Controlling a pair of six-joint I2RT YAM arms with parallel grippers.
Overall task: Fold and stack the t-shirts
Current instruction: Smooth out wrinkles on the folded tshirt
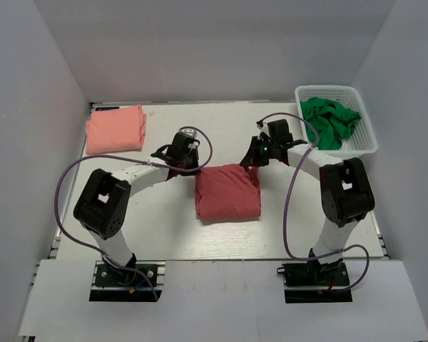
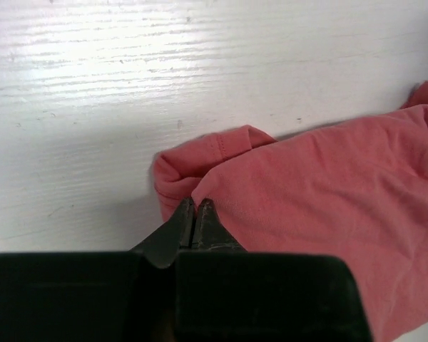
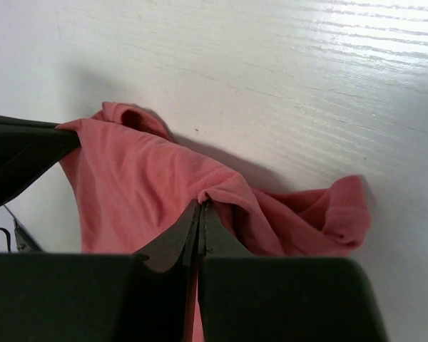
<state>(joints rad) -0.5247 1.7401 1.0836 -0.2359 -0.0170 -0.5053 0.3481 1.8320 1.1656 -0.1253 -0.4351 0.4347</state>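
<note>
Left wrist, left end effector (image 2: 196, 205) pinching brick-red t-shirt (image 2: 328, 185), right end effector (image 3: 202, 208) pinching it too

2 t-shirts: brick-red t-shirt (image 1: 228, 192) left of the basket (image 1: 367, 148), salmon-pink t-shirt (image 1: 115, 129) farther left of it. 1 basket. 1 green cloth (image 1: 330, 122) inside it. 2 tools: left tool (image 2: 196, 208), right tool (image 3: 202, 208). 1 desk (image 1: 164, 235).

The brick-red t-shirt (image 1: 228, 192) lies central on the worktop (image 1: 214, 132), folded roughly square — far corners bunched; the salmon-pink t-shirt (image 1: 115, 128) lies folded flat, far left.
</note>
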